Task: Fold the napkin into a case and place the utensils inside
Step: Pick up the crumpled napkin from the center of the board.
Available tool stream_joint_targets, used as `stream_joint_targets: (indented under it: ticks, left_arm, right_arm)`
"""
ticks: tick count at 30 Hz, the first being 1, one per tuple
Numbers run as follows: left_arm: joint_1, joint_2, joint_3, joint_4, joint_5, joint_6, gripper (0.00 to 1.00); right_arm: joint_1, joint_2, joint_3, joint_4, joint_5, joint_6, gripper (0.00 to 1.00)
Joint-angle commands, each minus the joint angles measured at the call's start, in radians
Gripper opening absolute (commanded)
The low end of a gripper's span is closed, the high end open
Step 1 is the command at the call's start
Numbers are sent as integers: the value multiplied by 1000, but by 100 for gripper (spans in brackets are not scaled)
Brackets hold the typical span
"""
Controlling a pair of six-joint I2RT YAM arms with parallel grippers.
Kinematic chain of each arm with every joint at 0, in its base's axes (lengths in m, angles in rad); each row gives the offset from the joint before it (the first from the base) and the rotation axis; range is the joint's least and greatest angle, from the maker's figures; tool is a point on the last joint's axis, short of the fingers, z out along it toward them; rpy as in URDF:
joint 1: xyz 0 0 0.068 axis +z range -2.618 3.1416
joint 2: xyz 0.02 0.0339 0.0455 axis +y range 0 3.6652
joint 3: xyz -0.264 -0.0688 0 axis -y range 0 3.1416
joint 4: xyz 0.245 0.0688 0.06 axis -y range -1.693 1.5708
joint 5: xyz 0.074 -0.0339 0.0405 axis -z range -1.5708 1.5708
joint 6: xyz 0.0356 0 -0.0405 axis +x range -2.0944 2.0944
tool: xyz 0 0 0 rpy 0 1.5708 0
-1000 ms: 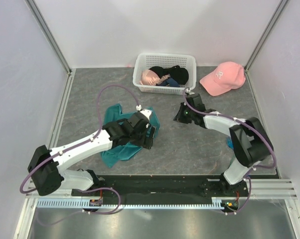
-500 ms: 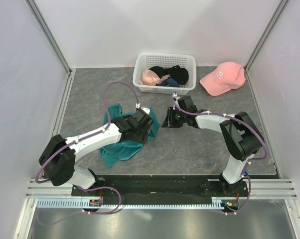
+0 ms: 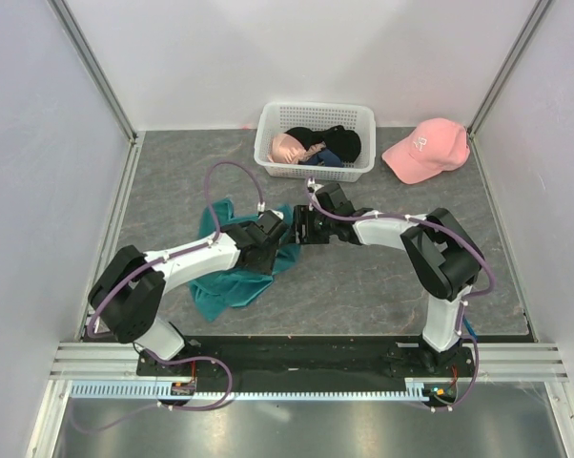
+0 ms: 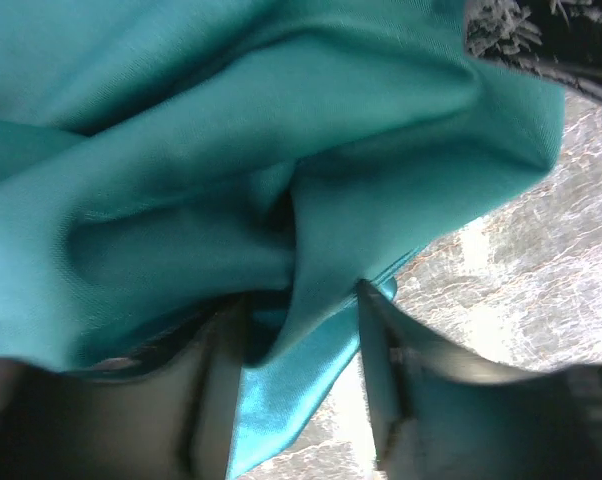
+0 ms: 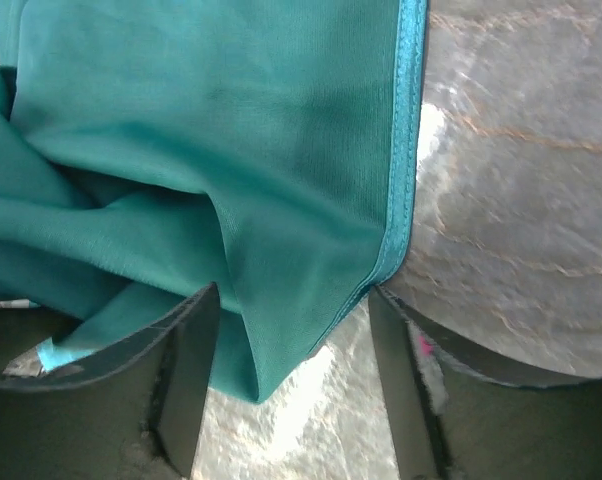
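The teal-green napkin (image 3: 226,286) lies crumpled on the table left of centre, not formed into a case. My left gripper (image 3: 278,244) sits over its upper right part. In the left wrist view the left gripper (image 4: 299,300) is open, and a raised fold of napkin (image 4: 281,120) stands between its fingers. My right gripper (image 3: 299,229) reaches in from the right and meets the same corner. In the right wrist view the right gripper (image 5: 293,295) is wide open, straddling the hemmed corner of the napkin (image 5: 231,120). The utensils are hidden.
A white lattice basket (image 3: 358,118) holding dark and pink garments stands at the back centre. A pink cap (image 3: 425,148) lies at the back right. Both arms crowd together at the table's middle, and side walls close in left and right.
My right arm swung left from the table's middle to the napkin's corner, and its jaws went from shut to wide open. My left gripper sank lower over the cloth, its jaws narrowing.
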Motion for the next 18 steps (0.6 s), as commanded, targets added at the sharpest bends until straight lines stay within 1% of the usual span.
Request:
stream_joint_targets:
  ticks: [1, 2, 3, 5, 6, 7, 8, 10, 11, 12, 14, 15, 16, 18]
  left_arm:
    - [7, -23, -9, 45, 45, -37, 28]
    - [7, -30, -14, 49, 56, -41, 23]
    - [7, -47, -12, 49, 68, -41, 21]
    - [7, -69, -14, 46, 109, -52, 15]
    - [7, -98, -18, 46, 125, -57, 13]
    - [7, -119, -23, 46, 154, -60, 8]
    - [7, -139, -24, 46, 169, -64, 6]
    - [7, -209, -23, 39, 211, -69, 2]
    - [9, -234, -14, 32, 223, -67, 2]
    - [7, -262, -8, 22, 240, -64, 2]
    - [9, -335, 32, 14, 329, -34, 2]
    - [10, -358, 49, 13, 370, -21, 2]
    - [9, -400, 71, 6, 457, -9, 2]
    - [9, -435, 149, -4, 526, 12, 2]
  right_arm:
    - [33, 55, 38, -13, 63, -11, 65]
    - [39, 62, 39, -9, 71, -9, 62]
    - [41, 65, 41, -4, 69, -3, 58]
    - [41, 59, 45, -1, 74, 0, 51]
    - [39, 53, 50, -3, 85, 0, 40]
    - [38, 32, 54, -6, 89, -3, 34]
    - [39, 16, 64, -22, 95, -3, 20]
    - [36, -23, 71, -56, 122, -12, 10]
    - [31, -75, 79, -91, 131, -17, 5]
    - [28, -103, 84, -113, 152, -24, 3]
    - [16, -201, 96, -186, 166, -52, 0]
    - [16, -238, 97, -210, 175, -64, 0]
    - [15, -322, 99, -233, 201, -90, 0]
    - [13, -408, 99, -311, 238, -109, 0]
